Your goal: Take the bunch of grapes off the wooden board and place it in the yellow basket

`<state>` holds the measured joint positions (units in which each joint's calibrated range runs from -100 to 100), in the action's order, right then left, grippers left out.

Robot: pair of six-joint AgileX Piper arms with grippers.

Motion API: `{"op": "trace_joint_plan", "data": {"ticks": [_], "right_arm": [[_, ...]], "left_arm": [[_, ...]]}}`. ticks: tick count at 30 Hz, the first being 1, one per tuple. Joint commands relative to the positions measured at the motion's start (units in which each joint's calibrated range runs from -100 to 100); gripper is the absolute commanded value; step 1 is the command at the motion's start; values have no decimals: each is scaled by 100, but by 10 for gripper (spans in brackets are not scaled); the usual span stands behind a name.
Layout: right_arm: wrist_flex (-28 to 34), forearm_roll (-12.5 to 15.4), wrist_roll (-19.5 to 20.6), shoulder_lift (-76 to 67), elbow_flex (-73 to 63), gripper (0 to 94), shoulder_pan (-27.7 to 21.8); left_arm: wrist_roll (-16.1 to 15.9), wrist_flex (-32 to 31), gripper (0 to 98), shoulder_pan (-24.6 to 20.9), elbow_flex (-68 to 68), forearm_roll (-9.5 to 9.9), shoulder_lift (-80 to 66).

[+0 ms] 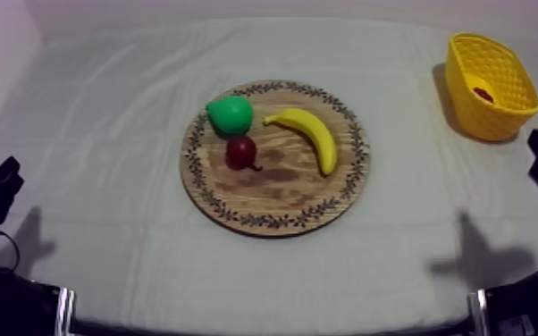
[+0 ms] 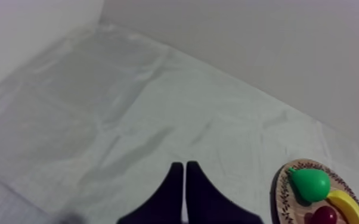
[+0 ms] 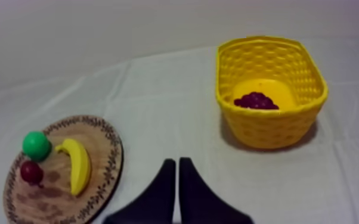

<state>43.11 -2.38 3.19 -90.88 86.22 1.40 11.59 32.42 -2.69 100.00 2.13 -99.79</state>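
Table point(image 1: 103, 134): grey-white cloth, creased. Wooden board point(image 1: 281, 192) sits mid-table and carries three fruits. Yellow basket point(image 1: 485, 123) is upright at the right side of the table, well apart from the board.

Left gripper point(image 2: 185, 167): fingers pressed together in a narrow wedge, clenched on nothing, above bare cloth to the left of the board. Right gripper point(image 3: 177, 162): same, clenched and empty, at the right side of the table, in front of the basket.

On the board:
- Banana point(image 1: 313, 134) lies on the right part.
- Green pear point(image 1: 230, 114) is at the far-left rim.
- Small red fruit point(image 1: 242, 153) is just in front of the pear.

Bunch of grapes point(image 3: 256, 100) is off the board, lying on the basket floor.
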Motion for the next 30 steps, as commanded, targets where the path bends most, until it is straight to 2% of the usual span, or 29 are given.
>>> {"op": "trace_joint_plan", "data": {"ticks": [1, 7, 17, 30], "right_arm": [[-91, 102, -193, -316, 588, 8, -15], [-215, 293, -440, -459, 1191, 3, -126], [-434, 333, -1357, -478, 1348, 4, -177], [-448, 338, -1439, -479, 1355, 4, -179]], "left_arm": [[1, -1, 1, -3, 0, -1, 5], [0, -1, 1, -3, 0, -1, 5], [-1, -1, 1, -3, 0, -1, 5], [1, -1, 1, -3, 0, -1, 5]]}}
